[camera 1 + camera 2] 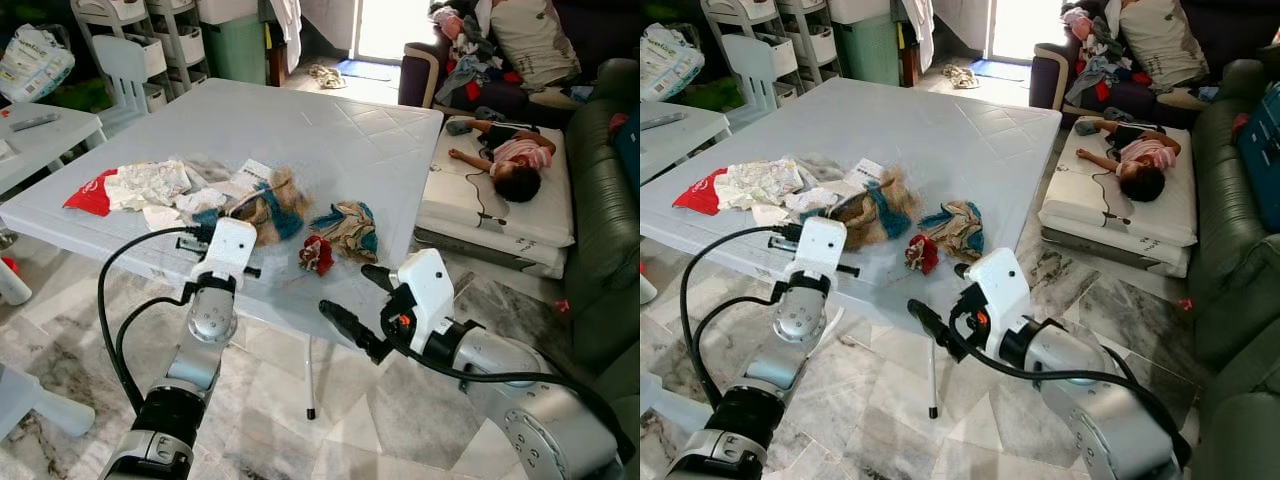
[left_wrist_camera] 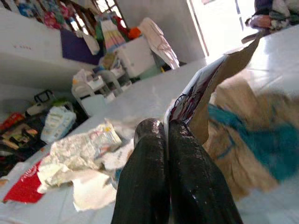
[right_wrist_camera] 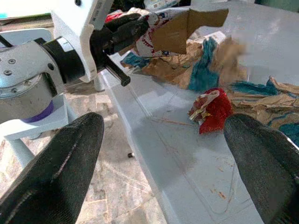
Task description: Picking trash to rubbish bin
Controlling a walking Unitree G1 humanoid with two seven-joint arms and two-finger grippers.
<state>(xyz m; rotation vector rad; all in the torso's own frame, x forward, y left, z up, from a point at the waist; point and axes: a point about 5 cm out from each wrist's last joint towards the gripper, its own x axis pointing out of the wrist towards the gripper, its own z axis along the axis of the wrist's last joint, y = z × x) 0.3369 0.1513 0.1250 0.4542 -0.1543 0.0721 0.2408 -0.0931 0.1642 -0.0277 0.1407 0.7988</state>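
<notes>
The left pincer, clamped on the brown paper scrap, is nearer the table's trash (right pincer spread apart).

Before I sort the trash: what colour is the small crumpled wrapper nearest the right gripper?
Red with a little white; the small crumpled wrapper shows best in the right wrist view, on the table.

On the white plastic bench, the small red crumpled wrapper lies between brown-and-teal torn paper leftward and a similar scrap rightward.
</notes>
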